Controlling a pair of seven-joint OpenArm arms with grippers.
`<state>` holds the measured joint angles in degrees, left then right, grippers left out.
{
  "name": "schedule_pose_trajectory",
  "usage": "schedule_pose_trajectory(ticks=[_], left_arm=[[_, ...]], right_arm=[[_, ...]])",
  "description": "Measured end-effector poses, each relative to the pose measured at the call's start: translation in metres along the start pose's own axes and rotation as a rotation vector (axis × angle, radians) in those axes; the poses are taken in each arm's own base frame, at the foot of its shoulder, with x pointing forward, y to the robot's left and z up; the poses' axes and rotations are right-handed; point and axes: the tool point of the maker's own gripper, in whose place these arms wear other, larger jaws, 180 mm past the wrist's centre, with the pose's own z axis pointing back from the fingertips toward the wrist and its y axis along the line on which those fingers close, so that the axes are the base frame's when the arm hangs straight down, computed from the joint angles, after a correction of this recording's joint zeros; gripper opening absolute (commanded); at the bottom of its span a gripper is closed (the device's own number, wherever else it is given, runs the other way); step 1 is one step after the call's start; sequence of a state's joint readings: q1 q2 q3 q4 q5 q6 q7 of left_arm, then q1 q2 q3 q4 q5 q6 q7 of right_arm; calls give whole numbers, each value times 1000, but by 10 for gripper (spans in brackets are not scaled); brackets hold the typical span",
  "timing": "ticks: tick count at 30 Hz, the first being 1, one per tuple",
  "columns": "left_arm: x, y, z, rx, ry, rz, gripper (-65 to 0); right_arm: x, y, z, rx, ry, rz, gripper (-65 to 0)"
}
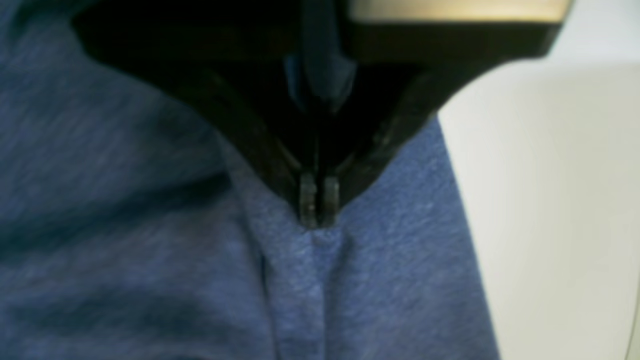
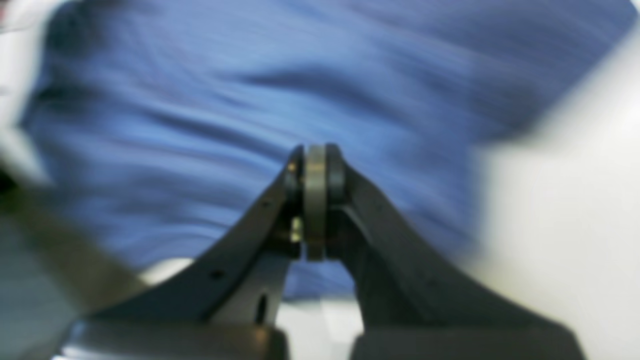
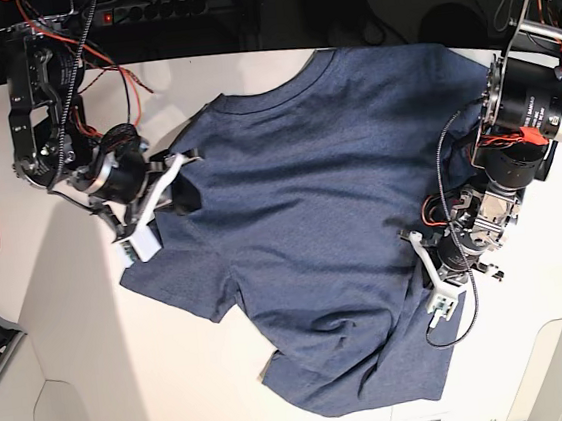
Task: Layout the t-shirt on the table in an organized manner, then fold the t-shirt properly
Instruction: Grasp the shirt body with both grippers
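Left wrist view: left gripper (image 1: 318,207) pinched shut on a fold of t-shirt (image 1: 150,225), table (image 1: 550,200) at three o'clock. Right wrist view: right gripper (image 2: 315,165) closed, nothing visibly held, blurred cloth behind. Base view: shirt spread centrally across tabletop.

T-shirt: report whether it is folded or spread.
Spread, not folded: the t-shirt lies mostly open on the table, collar and one sleeve showing, though wrinkled and skewed.
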<state>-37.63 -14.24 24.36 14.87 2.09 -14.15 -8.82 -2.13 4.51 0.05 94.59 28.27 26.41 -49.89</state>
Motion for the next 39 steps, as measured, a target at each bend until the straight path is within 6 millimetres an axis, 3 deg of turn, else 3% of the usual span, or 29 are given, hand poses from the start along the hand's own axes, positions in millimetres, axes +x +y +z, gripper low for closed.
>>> schedule_pose_trajectory(ticks=[4,7,9,13,16,21,26,31,39], left_arm=[[14,-26,-7,-38,-26,11,-650],[19,-34,-9,-50,-34,14,-650],[20,-35,-9,-47,-36,14,-650],[22,-30,-10,-22,-41,-2,-650],[20,-25,-8,-13,-41,-34,-650],[10,0,-3,29,-25,-60,-650],[-7,39,9,100,10,-82,-650],[-19,55,15,123,37,-55,-650],[-35,49,16,86,147,90,-650]], right_arm=[[13,77,-29,175,-65,5,-650],[14,110,-53,199,-48,81,-650],[-5,115,-71,177,36,93,-650],[-73,102,-98,128,245,71,-650],[-88,96,-104,137,266,51,-650],[-101,67,-94,102,299,59,-650],[-94,14,-75,37,286,106,-650],[-65,-50,-56,-111,265,141,-650],[1,-145,-11,-366,228,144,-650]])
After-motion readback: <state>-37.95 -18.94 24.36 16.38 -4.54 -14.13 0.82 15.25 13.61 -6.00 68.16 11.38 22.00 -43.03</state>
